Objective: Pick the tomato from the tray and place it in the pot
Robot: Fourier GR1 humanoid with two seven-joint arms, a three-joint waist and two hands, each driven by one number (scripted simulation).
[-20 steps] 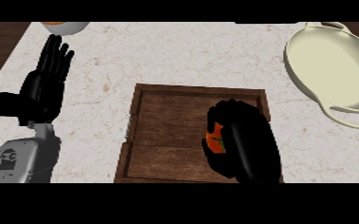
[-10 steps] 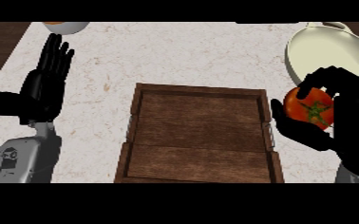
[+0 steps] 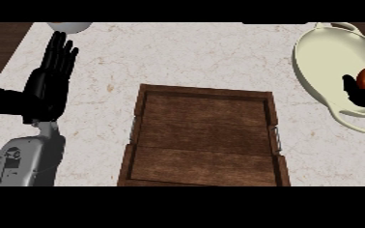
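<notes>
On the counter (image 3: 200, 53) one wooden tray (image 3: 204, 135) lies by the near edge and one cream pot (image 3: 324, 67) at the far right corner. The right hand (image 3: 351, 89), fingers curled round the one tomato (image 3: 360, 78), holds it over the pot's inside, so release means going straight down. The left hand (image 3: 50, 79) rests open by the left edge, far from the pot.

Tomato (image 3: 361, 77) and right hand (image 3: 351, 88) mostly cut off, perhaps over pot (image 3: 324, 63)
</notes>
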